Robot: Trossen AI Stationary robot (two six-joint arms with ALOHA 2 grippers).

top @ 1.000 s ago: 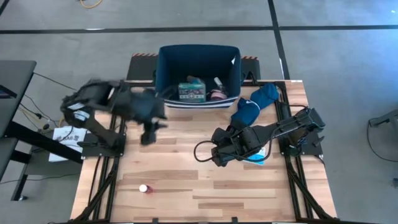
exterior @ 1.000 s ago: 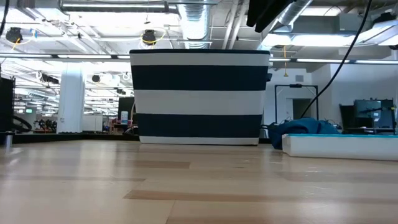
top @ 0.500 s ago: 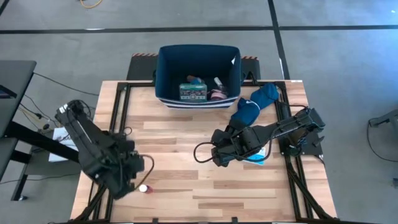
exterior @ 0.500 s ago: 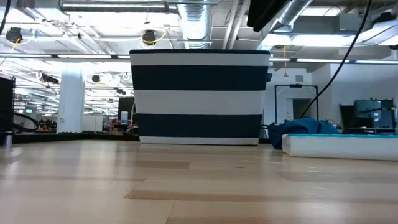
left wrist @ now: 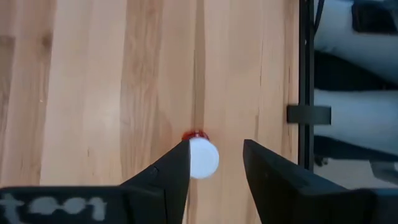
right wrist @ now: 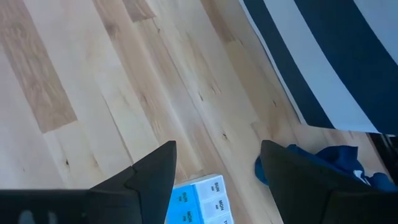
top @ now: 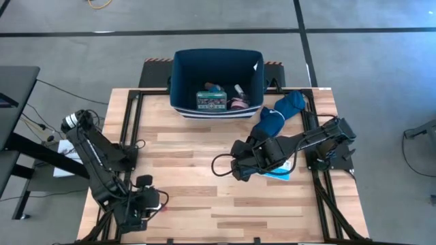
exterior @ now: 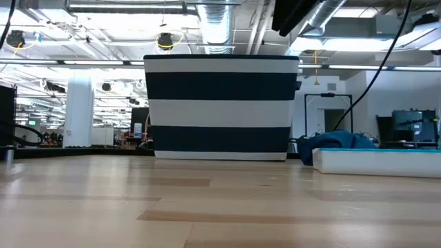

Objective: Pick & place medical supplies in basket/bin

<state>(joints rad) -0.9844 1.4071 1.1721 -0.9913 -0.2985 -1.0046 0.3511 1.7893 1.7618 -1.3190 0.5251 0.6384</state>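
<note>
The tiny red-white bottle [left wrist: 201,155] lies on the table near its near left corner. My left gripper [left wrist: 216,152] is open, coming at it from above, a finger on either side, and covers the bottle in the high view [top: 147,204]. My right gripper [top: 235,167] is open and waits over mid-table, the light blue pill organizer [right wrist: 199,200] just right of it. The navy bin [top: 181,82] at the far edge holds the green-white-red box [top: 210,101] and a pink item [top: 238,104]. My left gripper has the bottle's white cap [left wrist: 205,158] right beside one finger [left wrist: 177,168], the other finger standing apart from it. Whether that finger touches the cap, I cannot tell. The bottle lies on the table.
The large blue cloth [top: 276,116] lies right of the bin, partly under my right arm. In the low view the striped bin wall [exterior: 220,107], cloth [exterior: 337,141] and pill organizer [exterior: 375,160] show. The table's edge rail [left wrist: 305,93] runs close beside the bottle.
My left arm has swung from beside the bin toward the table's near left corner and come down over the bottle, now covering it in the high view.
</note>
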